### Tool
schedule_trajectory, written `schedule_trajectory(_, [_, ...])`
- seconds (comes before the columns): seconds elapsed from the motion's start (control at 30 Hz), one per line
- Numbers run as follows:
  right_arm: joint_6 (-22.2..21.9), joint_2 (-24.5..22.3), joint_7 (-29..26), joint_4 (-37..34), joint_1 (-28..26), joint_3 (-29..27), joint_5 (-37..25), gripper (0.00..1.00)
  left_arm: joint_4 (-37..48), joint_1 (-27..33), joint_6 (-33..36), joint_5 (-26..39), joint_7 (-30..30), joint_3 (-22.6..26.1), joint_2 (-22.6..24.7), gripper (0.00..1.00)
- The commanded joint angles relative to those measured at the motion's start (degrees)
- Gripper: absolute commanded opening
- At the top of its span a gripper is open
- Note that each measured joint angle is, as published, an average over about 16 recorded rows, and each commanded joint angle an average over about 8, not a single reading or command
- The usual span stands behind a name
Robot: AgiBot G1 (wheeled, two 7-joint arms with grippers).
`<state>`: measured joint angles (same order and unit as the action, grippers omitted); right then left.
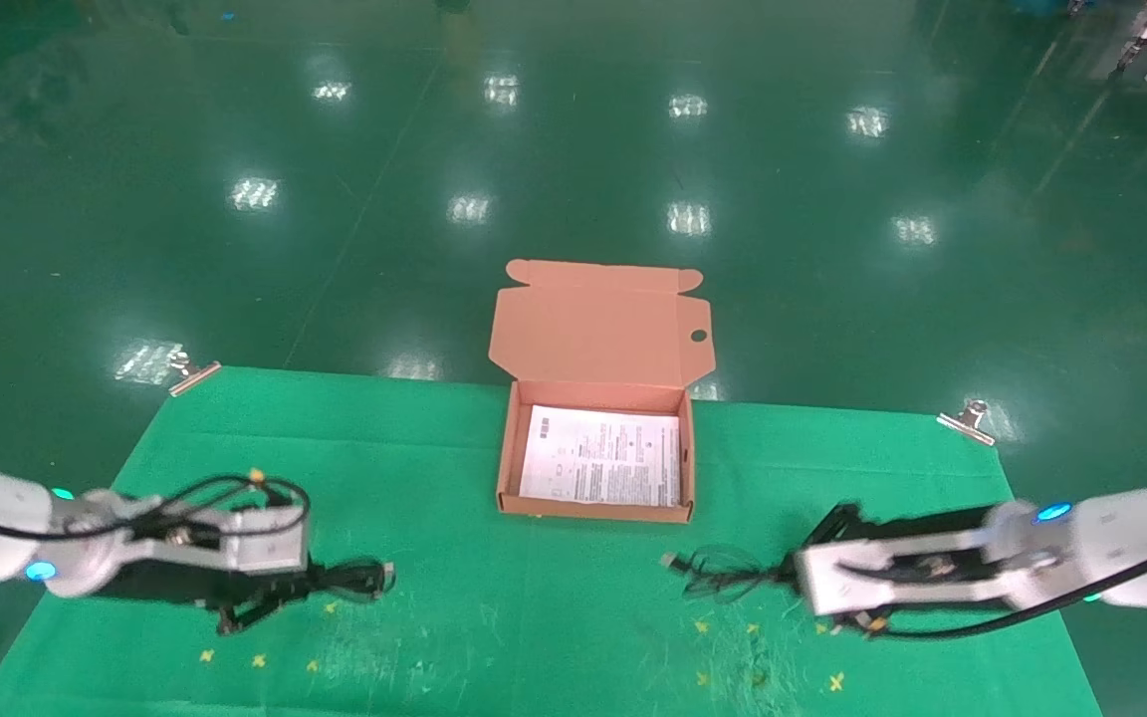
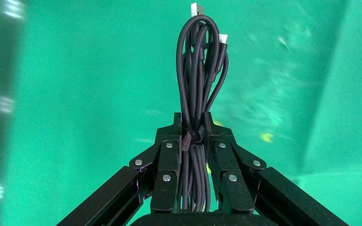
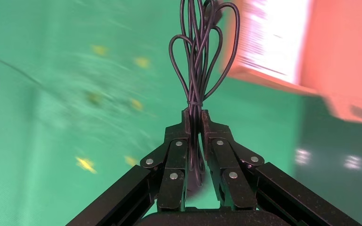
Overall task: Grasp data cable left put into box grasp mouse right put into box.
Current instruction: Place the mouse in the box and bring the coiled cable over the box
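Squarely in left end effector [image 2: 193, 136] (clamped): data cable [image 2: 198, 70]

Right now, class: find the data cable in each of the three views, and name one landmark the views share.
Head view: data cable above the green cloth, at the left gripper.
Left wrist view: bundle clamped between the fingers.
Right wrist view: not in it.
Shared landmark: the green cloth.

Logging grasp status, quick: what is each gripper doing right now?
Left gripper: shut on the data cable.
Right gripper: shut on the mouse cord.
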<state>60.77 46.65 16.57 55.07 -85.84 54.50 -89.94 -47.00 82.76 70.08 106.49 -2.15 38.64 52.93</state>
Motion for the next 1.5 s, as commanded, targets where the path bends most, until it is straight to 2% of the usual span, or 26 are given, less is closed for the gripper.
schedule_trajectory(0.03, [-0.6, -2.5, -0.1, 2.3, -0.9, -1.4, 1.0, 0.00, -3.0, 0.5, 0.7, -1.0, 0.2, -0.8, -1.8, 0.00])
schedule_trajectory(0.17, [-2.0, -2.7, -0.4, 5.7, -3.9, -2.7, 0.4, 0.00, -9.4, 1.1, -1.0, -0.7, 3.5, -1.9, -2.7, 0.00])
schedule_trajectory(0.37, [-2.9, 1.2, 0.7, 6.2, -8.8, -3.5, -0.4, 0.00, -16.3, 1.7, -4.2, 1.0, 8.1, -2.8, -2.0, 0.00])
schedule_trajectory(0.7, [-3.5, 12.1, 6.8, -1.8, -15.6, -3.8, -0.2, 0.00, -18.6, 4.0, -7.5, 2.7, 11.8, -3.5, 1.3, 0.00])
schedule_trajectory(0.87, [-2.9, 15.8, 9.9, -6.2, -17.9, -3.8, 0.2, 0.00, -18.2, 5.0, -8.0, 2.8, 12.4, -3.8, 2.0, 0.00])
schedule_trajectory(1.1, [-2.3, 17.1, 11.1, -8.5, -19.1, -3.9, 0.5, 0.00, -18.3, 5.6, -8.2, 3.1, 12.7, -4.0, 2.1, 0.00])
schedule_trajectory(1.3, [-2.4, 17.3, 11.3, -9.5, -18.4, -3.8, 0.7, 0.00, -18.3, 4.6, -7.9, 3.8, 12.7, -3.2, 2.3, 0.00])
schedule_trajectory(1.5, [-3.2, 18.6, 13.3, -13.3, -17.5, -3.6, 0.7, 0.00, -17.9, 2.8, -7.7, 5.7, 13.4, -1.9, 2.7, 0.00])
